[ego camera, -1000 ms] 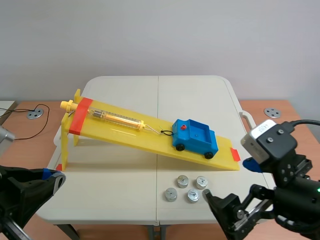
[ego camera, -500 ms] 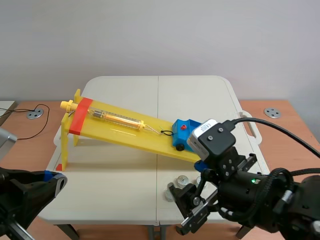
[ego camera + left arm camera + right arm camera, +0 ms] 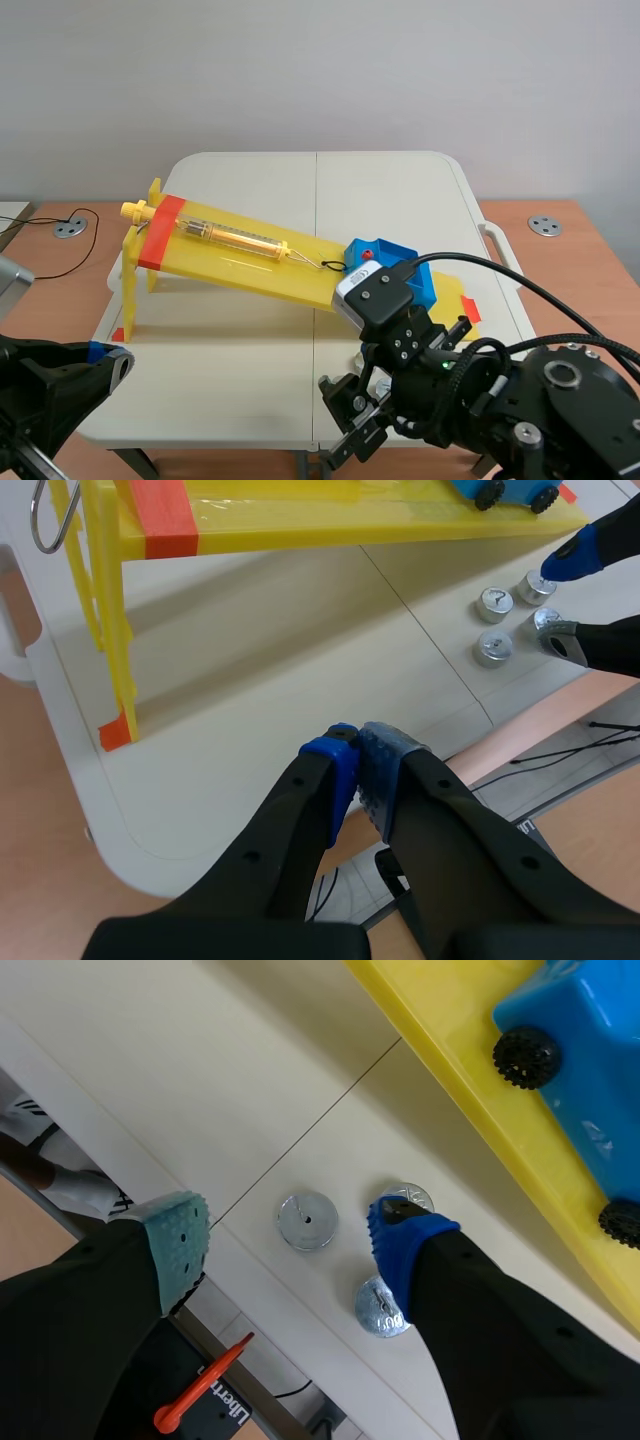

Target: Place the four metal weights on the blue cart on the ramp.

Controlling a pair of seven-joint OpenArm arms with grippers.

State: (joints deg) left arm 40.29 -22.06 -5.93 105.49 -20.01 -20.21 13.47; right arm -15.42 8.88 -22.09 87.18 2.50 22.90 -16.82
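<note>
The blue cart (image 3: 392, 262) sits low on the yellow ramp (image 3: 250, 255), hooked to a spring scale. Several small round metal weights (image 3: 493, 648) lie on the table below the ramp's low end. My right gripper (image 3: 290, 1235) hangs open over them. One weight (image 3: 307, 1221) lies between its fingers, and the blue pad (image 3: 398, 1238) partly covers two others. The right arm (image 3: 450, 385) hides the weights in the scene view. My left gripper (image 3: 360, 752) is shut on nothing, over the table's near left edge.
The ramp's raised end stands on yellow legs (image 3: 112, 650) with a red foot near the left gripper. A hook (image 3: 48, 525) hangs at the ramp's raised end. The cart's wheels (image 3: 524, 1057) rest on the ramp, just beyond the weights.
The right arm has swung left and forward from the table's right corner to above the weights, now covering them in the scene view. The left arm has barely moved.
</note>
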